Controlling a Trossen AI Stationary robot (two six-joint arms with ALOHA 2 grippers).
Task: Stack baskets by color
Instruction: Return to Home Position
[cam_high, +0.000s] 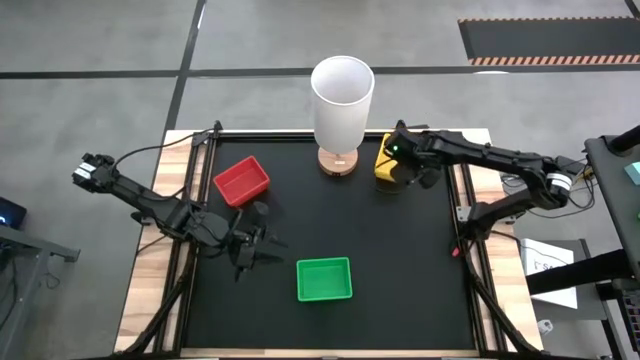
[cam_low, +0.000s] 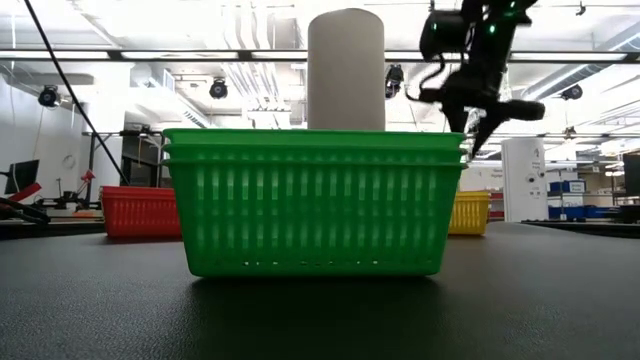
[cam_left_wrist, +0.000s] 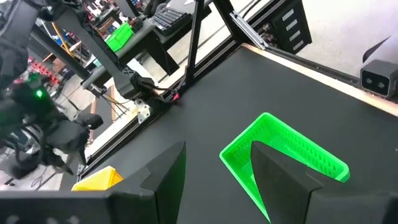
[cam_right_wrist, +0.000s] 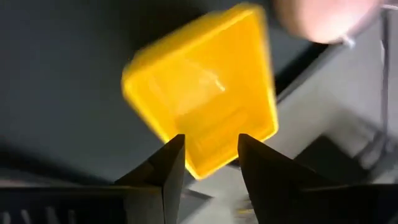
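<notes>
A stack of green baskets (cam_low: 312, 205) rests on its base on the black mat near the table's front (cam_high: 324, 279). A red basket (cam_high: 241, 180) stands at the far left. At the far right sits a yellow basket (cam_right_wrist: 205, 93), base down. My right gripper (cam_right_wrist: 208, 162) hovers open above the yellow basket's edge, well clear of it in the low view (cam_low: 478, 135). My left gripper (cam_high: 258, 248) waits open above the mat between the red and green baskets, nothing between its fingers.
A tall white cylinder (cam_high: 342, 95) on a round wooden base stands at the far middle, just left of the yellow basket. Black frame rails (cam_high: 462, 200) line the mat's left and right sides. Bare mat lies between the baskets.
</notes>
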